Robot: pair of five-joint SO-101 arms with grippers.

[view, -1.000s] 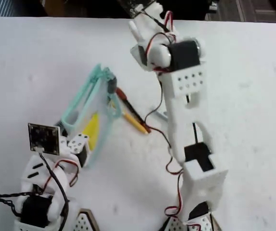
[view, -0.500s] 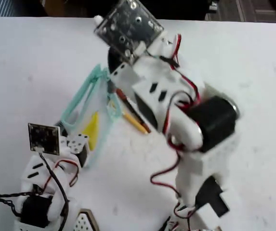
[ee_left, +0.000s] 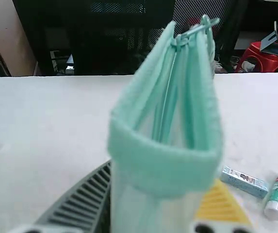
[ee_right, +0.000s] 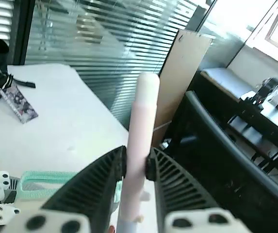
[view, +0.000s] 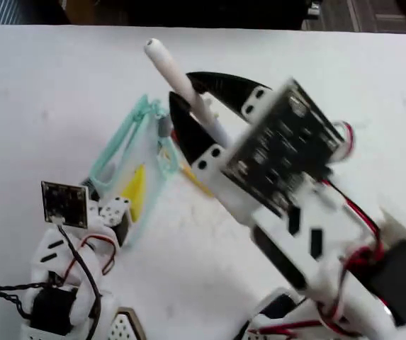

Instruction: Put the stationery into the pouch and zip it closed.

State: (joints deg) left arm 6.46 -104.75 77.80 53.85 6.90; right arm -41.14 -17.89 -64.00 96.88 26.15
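The teal mesh pouch [view: 128,159] lies on the white table with its mouth toward the middle. My left gripper [view: 121,205] is shut on the pouch's near end, and the pouch [ee_left: 165,145] stands up between its grey and yellow fingers. Raised high above the table, my right gripper [view: 188,92] is shut on a white pen [view: 166,62]. That pen [ee_right: 139,145] sticks up between the black jaws, over the pouch's mouth end [ee_right: 41,180]. Beside the pouch, a bit of a yellow pencil [view: 194,180] peeks out under the right gripper.
A small blue box [ee_left: 244,179] and a white tube with a green label [ee_left: 277,193] lie on the table beyond the pouch. The raised right arm [view: 316,241] covers the table's middle and right. The table's far edge [view: 82,26] borders dark furniture.
The right arm has swung up from the table's far side and back toward the pouch, carrying the white pen. The left arm and the pouch have stayed still.
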